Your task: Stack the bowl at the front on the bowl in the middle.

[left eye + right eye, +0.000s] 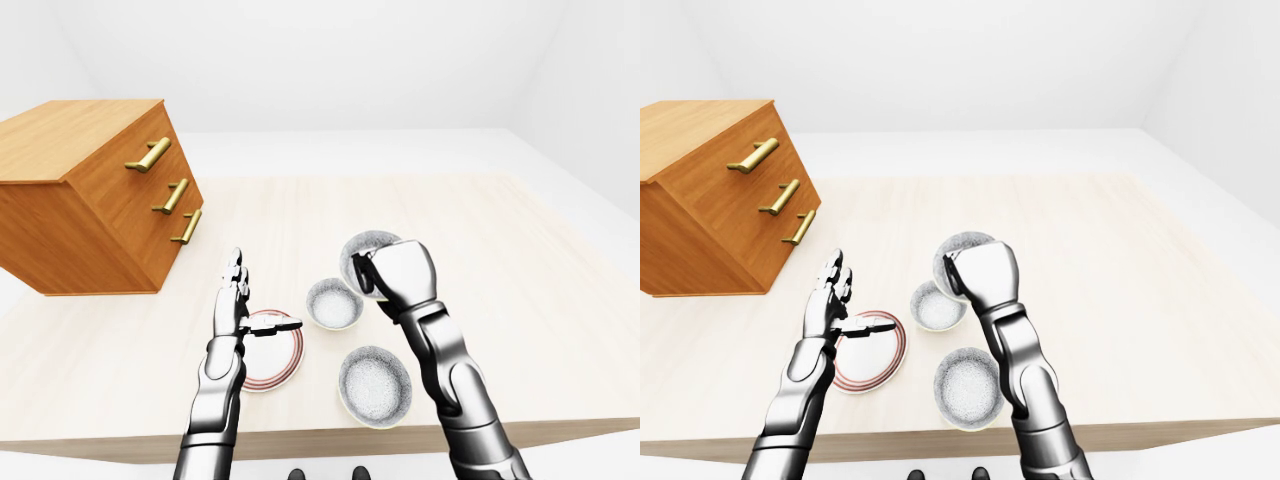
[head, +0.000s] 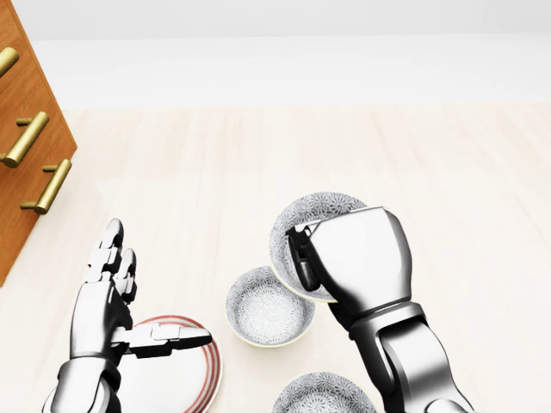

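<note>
Right hand (image 2: 362, 258), fingers clamped on the lifted bowl (image 2: 318, 211), hovers beside the middle bowl (image 2: 265, 311), stacking not yet done; left hand (image 2: 105, 303) spread open

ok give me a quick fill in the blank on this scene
1. The right hand has its fingers shut on one lifted bowl, while ____ more bowls rest on the table.
2. The open left hand is held over a plate with ____ rings.
3. The wooden chest shows ____ brass handles.
Missing words: two; red; three.
</note>
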Tool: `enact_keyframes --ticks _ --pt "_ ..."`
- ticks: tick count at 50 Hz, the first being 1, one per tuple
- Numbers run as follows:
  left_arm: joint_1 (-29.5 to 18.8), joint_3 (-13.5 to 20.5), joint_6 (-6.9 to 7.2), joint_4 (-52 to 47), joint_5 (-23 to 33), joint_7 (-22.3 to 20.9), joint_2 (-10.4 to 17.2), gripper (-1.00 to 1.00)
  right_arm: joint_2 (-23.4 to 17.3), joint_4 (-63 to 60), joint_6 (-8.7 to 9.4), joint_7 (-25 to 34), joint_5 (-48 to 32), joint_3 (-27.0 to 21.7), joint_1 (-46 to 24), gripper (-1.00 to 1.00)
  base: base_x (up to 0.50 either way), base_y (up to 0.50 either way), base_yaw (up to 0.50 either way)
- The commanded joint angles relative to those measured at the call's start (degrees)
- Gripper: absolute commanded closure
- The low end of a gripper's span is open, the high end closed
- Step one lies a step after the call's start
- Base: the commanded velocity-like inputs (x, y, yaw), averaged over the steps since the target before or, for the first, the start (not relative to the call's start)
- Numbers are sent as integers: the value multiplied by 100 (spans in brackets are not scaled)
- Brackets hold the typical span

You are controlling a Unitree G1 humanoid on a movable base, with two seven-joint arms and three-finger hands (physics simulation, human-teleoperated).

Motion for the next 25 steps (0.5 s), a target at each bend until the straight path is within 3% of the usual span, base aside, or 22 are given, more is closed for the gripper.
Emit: enact_keyframes --ticks 1,15,25 --pt "16 -2 14 -33 5 4 -3 -100 131 154 0 -364 -271 193 58 100 0 0 0" --pt "4 8 -32 27 -1 -2 4 -100 253 316 0 -366 -289 315 -108 100 0 0 0" --pt "9 2 22 -24 1 -4 2 -100 325 413 0 -390 -331 414 -133 100 0 0 0"
